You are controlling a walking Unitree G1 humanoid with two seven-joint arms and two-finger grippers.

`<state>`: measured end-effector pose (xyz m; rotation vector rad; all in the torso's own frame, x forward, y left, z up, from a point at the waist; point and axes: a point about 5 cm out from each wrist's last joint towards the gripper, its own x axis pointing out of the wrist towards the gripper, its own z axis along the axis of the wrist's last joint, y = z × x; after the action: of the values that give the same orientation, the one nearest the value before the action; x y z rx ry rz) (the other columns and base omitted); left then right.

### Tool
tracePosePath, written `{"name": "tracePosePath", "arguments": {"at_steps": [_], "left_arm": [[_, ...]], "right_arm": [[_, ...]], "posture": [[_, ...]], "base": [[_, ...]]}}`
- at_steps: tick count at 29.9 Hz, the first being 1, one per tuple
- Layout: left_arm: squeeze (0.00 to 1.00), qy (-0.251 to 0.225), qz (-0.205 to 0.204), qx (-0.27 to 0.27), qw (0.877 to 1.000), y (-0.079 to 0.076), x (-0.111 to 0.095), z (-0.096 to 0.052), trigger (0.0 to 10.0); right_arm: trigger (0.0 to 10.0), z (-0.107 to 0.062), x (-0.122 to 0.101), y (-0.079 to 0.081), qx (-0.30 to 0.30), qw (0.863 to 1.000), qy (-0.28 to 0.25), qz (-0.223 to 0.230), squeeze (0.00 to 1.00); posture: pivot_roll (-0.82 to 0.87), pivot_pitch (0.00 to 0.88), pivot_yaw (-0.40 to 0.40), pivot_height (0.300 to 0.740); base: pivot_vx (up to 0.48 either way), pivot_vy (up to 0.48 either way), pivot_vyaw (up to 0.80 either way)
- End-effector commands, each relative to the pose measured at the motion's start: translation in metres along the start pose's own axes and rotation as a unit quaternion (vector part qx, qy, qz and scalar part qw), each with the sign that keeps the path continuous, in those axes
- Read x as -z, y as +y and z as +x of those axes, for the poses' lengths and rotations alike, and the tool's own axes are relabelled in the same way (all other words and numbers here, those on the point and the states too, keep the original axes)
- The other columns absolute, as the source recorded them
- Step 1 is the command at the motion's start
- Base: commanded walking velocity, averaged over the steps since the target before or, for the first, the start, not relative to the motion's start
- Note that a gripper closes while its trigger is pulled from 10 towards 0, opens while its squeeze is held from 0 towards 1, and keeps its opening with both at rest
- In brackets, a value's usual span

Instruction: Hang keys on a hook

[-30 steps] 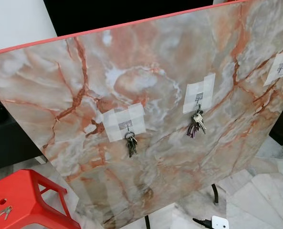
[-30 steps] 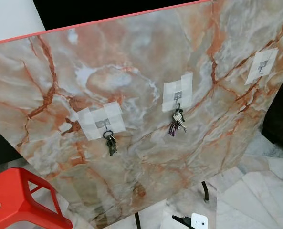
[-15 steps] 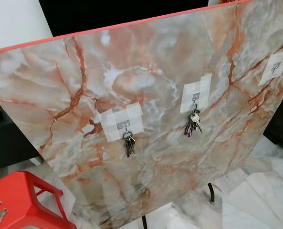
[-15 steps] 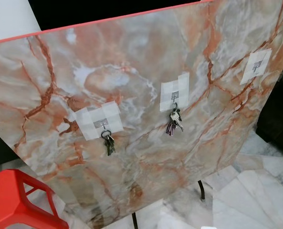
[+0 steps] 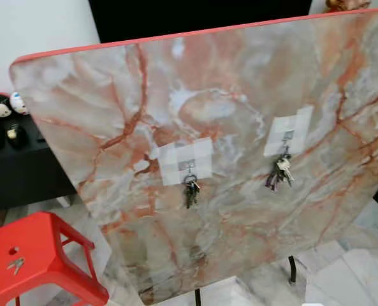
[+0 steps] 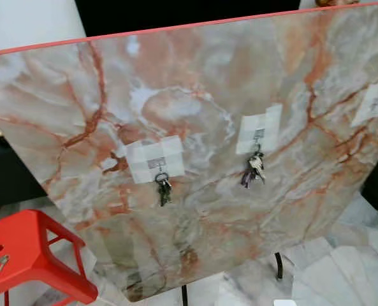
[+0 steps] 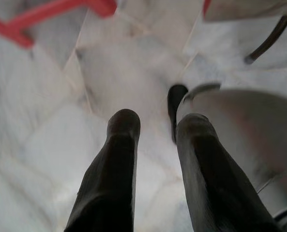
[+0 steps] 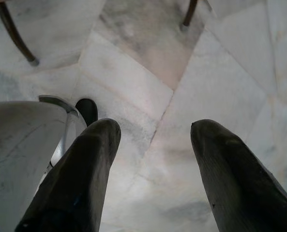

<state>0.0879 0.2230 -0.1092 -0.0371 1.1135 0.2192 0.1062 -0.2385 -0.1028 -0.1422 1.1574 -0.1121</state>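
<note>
On the far left a red stool (image 5: 36,255) stands on the marble floor (image 8: 148,72), with a loose set of keys (image 5: 14,265) lying on its seat, not yet picked up. To its right leans the marbled board (image 5: 239,95), red-edged along the top. Its first taped hook (image 5: 187,167) already carries a dark bunch of keys (image 5: 190,191); the next hook (image 5: 288,135) carries a second bunch (image 5: 279,177); a third hook (image 6: 375,102) near the right edge looks bare. So two sets hang and one seems left. The left gripper (image 7: 155,123) hangs over the floor, fingers slightly parted and empty; the right gripper (image 8: 153,130) likewise, spread wider, holding nothing. The floor between stool and board legs looks free for stepping
</note>
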Motion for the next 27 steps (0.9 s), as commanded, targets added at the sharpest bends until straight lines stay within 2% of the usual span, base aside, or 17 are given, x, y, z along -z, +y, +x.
{"name": "tracePosePath", "arguments": {"at_steps": [1, 8, 10, 14, 17, 21, 23, 27], "left_arm": [[0.00, 0.025, -0.021, -0.006, 0.999, 0.000, 0.015, -0.003, 10.0], [0.00, 0.012, -0.054, -0.029, 0.998, 0.012, 0.012, -0.004, 10.0], [0.00, 0.006, -0.053, -0.033, 0.998, 0.014, 0.008, -0.003, 10.0], [0.00, 0.003, -0.049, -0.034, 0.998, 0.014, 0.005, -0.002, 10.0], [0.00, -0.002, -0.029, -0.026, 0.999, 0.012, 0.001, -0.001, 10.0], [0.00, -0.004, -0.032, -0.025, 0.999, 0.012, 0.000, -0.001, 10.0], [0.00, -0.004, -0.025, -0.021, 0.999, 0.011, -0.001, -0.001, 10.0], [0.00, -0.004, -0.022, -0.019, 1.000, 0.011, -0.001, -0.001, 10.0]], "right_arm": [[10.0, 0.000, 0.001, 0.005, -0.015, 1.000, 0.003, -0.026, 0.00], [10.0, 0.000, 0.003, 0.014, -0.038, 0.997, 0.006, -0.069, 0.00], [10.0, 0.001, -0.004, 0.014, -0.034, 0.998, 0.000, -0.059, 0.00], [10.0, 0.003, -0.017, 0.019, -0.031, 0.997, -0.013, -0.066, 0.00], [10.0, 0.004, -0.022, 0.031, -0.025, 0.999, -0.020, -0.037, 0.00], [10.0, 0.003, -0.019, 0.047, -0.026, 0.999, -0.017, -0.007, 0.00], [10.0, 0.001, -0.013, 0.067, -0.039, 0.999, -0.011, -0.009, 0.00], [10.0, 0.000, -0.012, 0.076, -0.046, 0.999, -0.009, -0.021, 0.00]], "posture": [[-0.02, 0.000, -0.060, 0.740], [0.03, 0.000, -0.082, 0.740], [0.01, 0.000, -0.060, 0.740], [-0.03, 0.000, -0.013, 0.740], [-0.07, 0.000, 0.006, 0.740], [-0.09, 0.000, 0.019, 0.740], [-0.09, 0.000, 0.019, 0.740], [-0.08, 0.000, 0.012, 0.740]], "base": [[0.000, 0.000, 0.00], [0.000, 0.000, 0.00], [0.000, 0.000, 0.00], [0.000, 0.000, 0.00], [0.000, 0.000, 0.00], [0.000, 0.000, 0.00], [0.000, 0.317, 0.00], [0.000, 0.394, 0.00]]}}
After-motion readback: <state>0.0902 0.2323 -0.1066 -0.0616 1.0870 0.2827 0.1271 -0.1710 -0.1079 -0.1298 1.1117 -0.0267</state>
